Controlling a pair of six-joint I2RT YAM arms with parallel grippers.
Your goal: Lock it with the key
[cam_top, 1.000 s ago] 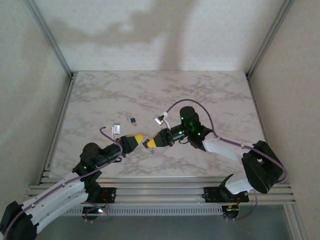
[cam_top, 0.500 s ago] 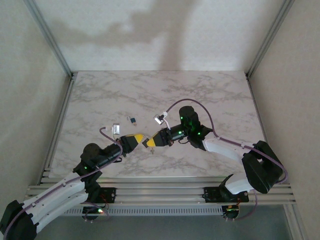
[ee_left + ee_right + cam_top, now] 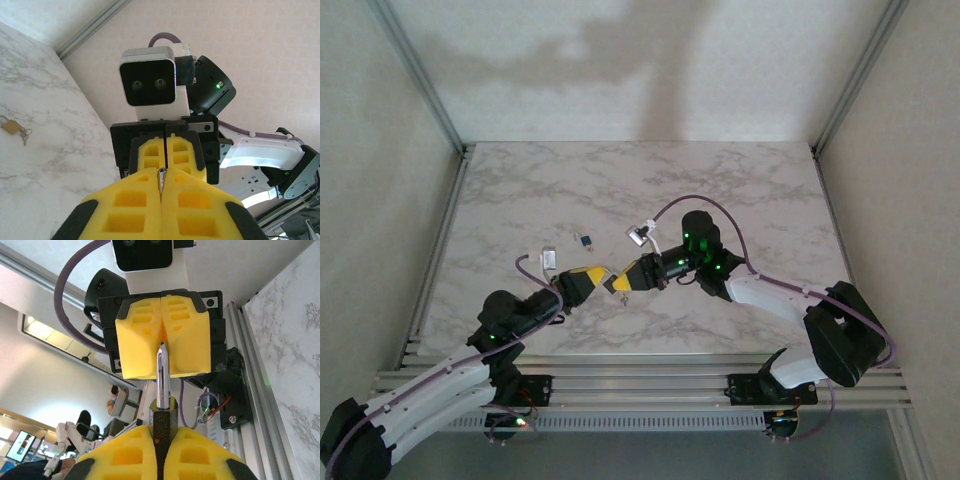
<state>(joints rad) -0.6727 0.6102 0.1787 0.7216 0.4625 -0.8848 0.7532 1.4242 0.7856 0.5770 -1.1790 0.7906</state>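
We found the two arms meeting tip to tip above the marble table [image 3: 740,180]. The left gripper [image 3: 602,279] had its yellow pads [image 3: 125,205] pressed together on the padlock's shackle, a thin pale sliver caught right at the seam of the tips. The right gripper [image 3: 618,285] was clamped on the black padlock [image 3: 163,422], with bright metal running from the body straight to the left pads. Seen edge-on from the right wrist, we could not tell whether the shackle was fully seated in the lock. We judged the step in hand to be working the shackle. To do it well, the right gripper should hold the body rigid while the left gripper moves the shackle straight along the body's line, with no sideways push. The shackle was held only by the very tips, so it looked likely to slip, and a slow, gentle move seemed wise. The blue mini padlock [image 3: 585,240] and the brass mini padlock [image 3: 10,126] lay on the table, apart from the work.
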